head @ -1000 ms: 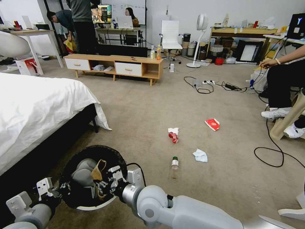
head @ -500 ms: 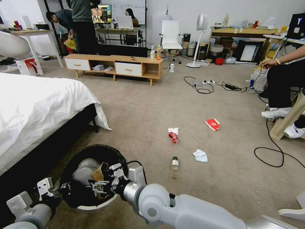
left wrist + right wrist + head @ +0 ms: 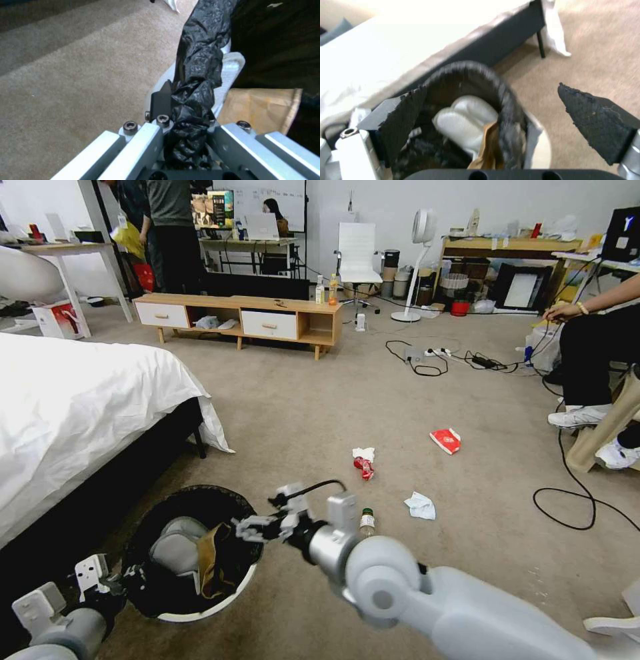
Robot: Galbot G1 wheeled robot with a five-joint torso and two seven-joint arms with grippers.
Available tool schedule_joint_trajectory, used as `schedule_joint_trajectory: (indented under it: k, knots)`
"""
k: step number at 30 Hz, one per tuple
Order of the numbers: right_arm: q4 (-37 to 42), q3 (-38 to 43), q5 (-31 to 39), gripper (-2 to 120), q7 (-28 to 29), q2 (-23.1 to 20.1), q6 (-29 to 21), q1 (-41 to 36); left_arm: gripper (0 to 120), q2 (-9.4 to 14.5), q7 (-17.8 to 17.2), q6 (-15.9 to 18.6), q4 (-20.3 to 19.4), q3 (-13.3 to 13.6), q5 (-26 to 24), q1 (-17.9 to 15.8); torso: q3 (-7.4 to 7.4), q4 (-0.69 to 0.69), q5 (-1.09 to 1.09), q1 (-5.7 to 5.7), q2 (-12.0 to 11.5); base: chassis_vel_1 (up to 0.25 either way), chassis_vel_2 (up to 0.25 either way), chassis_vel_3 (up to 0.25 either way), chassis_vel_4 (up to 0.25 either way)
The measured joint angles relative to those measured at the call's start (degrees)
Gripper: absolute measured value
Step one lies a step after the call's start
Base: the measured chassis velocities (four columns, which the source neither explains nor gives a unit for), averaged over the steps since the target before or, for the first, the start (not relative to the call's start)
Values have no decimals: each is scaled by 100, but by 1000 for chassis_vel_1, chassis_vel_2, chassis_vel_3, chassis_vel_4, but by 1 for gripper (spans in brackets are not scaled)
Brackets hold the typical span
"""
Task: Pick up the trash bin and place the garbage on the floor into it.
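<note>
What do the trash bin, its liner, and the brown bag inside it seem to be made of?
The trash bin looks like smooth white plastic, judging by its even, slightly glossy rim. Its liner seems thin black plastic film: crinkled and shiny, bunched where the left pincer clamps it. The brown bag appears to be matte kraft paper, creased and folded, though paper is only a guess.

Open carpet (image 3: 320,400) around the scattered litter; bed (image 3: 80,407) crowds the trash bin (image 3: 193,553) on the left; cables (image 3: 567,500) far right.

Mock bedroom inside a lab-office, white-sheeted bed (image 3: 73,407) near left, low wooden TV cabinet (image 3: 240,320) far, desks with laptops (image 3: 261,227), floor cables (image 3: 467,360), standing fan (image 3: 420,240).
</note>
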Motion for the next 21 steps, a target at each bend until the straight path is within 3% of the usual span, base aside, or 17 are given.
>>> schedule_joint_trajectory:
  k: [16, 21]
  knots:
    - [331, 488, 77, 100, -88, 60, 115, -142, 1, -52, 8, 0, -4, 3, 46, 40, 0, 0, -2, 0, 0, 0, 0, 0, 0]
    - [501, 1184, -127, 100, -467, -95, 421, -313, 1, -58, 8, 2, -16, 2, 60, 50, 0, 0, -2, 0, 0, 0, 0, 0, 0]
